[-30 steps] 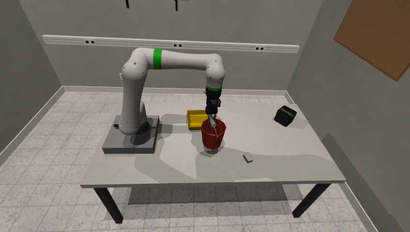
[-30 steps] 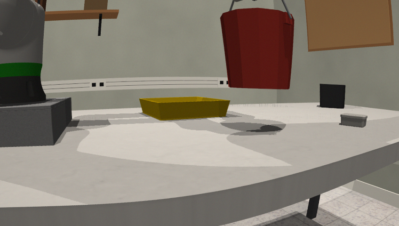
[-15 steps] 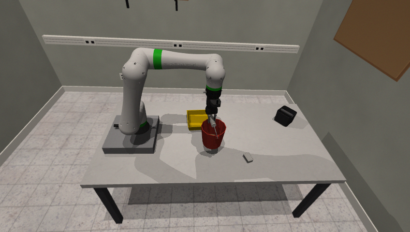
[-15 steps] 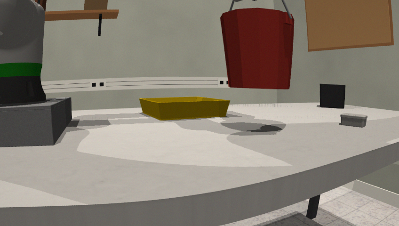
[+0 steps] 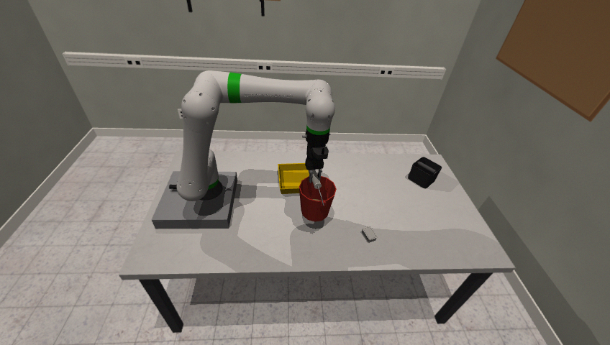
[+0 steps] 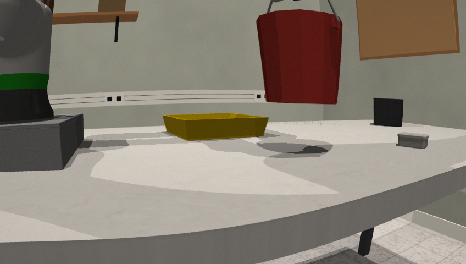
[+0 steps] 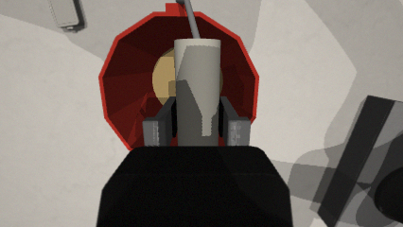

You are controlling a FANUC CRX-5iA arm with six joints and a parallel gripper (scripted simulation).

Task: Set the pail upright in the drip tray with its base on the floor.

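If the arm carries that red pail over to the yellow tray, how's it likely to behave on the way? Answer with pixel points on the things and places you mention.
The pail point(image 5: 316, 209) point(image 6: 300, 59) point(image 7: 110, 95) would probably swing, since it hangs from a thin bail under the gripper point(image 7: 198, 109). Its walls look stiff, holding a crisp, faceted shape. Set down off-centre, it might tip, as its base is narrower than its rim.

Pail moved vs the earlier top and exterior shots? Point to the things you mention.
No visible shift: the red pail point(image 5: 316, 209) point(image 6: 300, 59) point(image 7: 110, 78) hangs at the same spot relative to the yellow tray point(image 5: 292, 190) point(image 6: 225, 128).
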